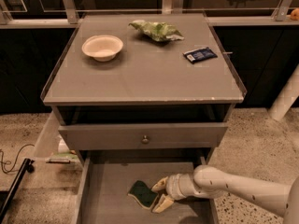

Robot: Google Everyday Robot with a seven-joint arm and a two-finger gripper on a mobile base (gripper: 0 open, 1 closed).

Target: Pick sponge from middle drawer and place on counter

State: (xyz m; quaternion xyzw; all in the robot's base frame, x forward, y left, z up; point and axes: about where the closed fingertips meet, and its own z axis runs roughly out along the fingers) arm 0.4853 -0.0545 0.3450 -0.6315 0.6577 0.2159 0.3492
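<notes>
The sponge (141, 192), dark green on top with a pale yellow edge, lies on the floor of the open middle drawer (100, 190). My gripper (159, 193) reaches into the drawer from the right on a white arm. Its two pale fingers are nearly closed, one behind and one in front of the sponge's right end. The sponge rests on the drawer floor between them. The counter (145, 73) is the flat grey cabinet top above.
On the counter stand a white bowl (102, 46), a green leafy snack bag (156, 30) and a small dark blue packet (200, 54). A closed drawer front with a round knob (145, 139) sits above the open drawer. A black cable (11, 160) lies on the floor at left.
</notes>
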